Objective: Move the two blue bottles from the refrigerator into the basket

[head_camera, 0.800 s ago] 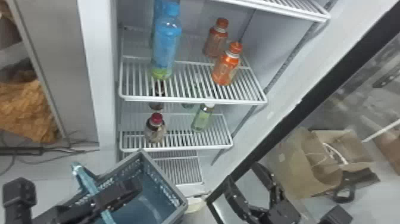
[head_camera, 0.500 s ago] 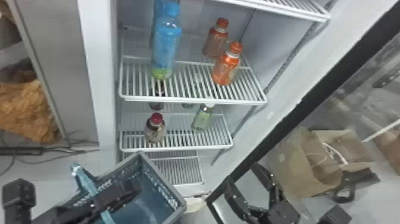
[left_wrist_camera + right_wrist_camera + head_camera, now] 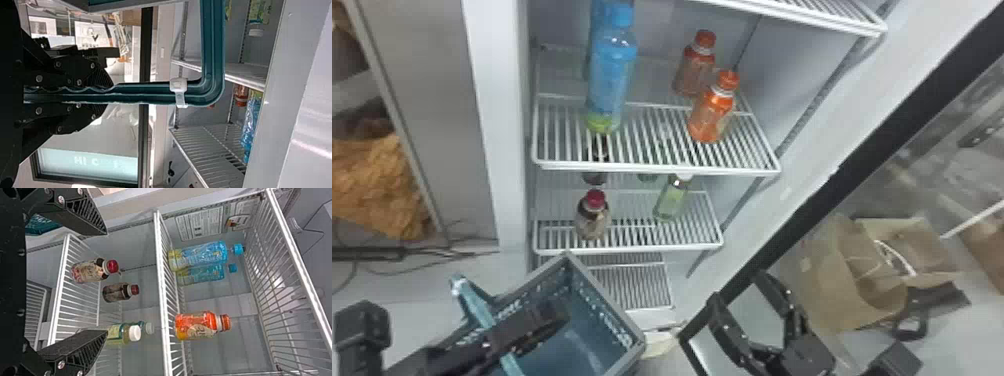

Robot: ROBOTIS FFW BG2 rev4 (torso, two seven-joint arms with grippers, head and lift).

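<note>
My left gripper point(image 3: 552, 320) is at the lower left over the basket point(image 3: 632, 330); in the left wrist view the same gripper point(image 3: 105, 94) is shut on the basket's teal handle point(image 3: 148, 94). My right gripper point(image 3: 739, 287), at the lower right before the fridge, stands open and holds nothing; in the right wrist view its fingers are wide apart, the gripper point(image 3: 106, 282) facing the shelves. Two blue bottles stand one behind the other at the left of an upper shelf: the front blue bottle point(image 3: 612, 75) and the rear blue bottle point(image 3: 597, 25), partly hidden by it.
Two orange bottles point(image 3: 710, 112) share the blue bottles' shelf point(image 3: 652, 167), to their right. On the shelf below are dark red-capped bottles point(image 3: 593, 215) and a green bottle point(image 3: 673, 197). The fridge's open door edge point(image 3: 812, 195) runs along the right, with a paper bag point(image 3: 847, 280) beyond.
The basket has not moved in the head view. Both arms look nearly still, and the bottles have stayed in place.
</note>
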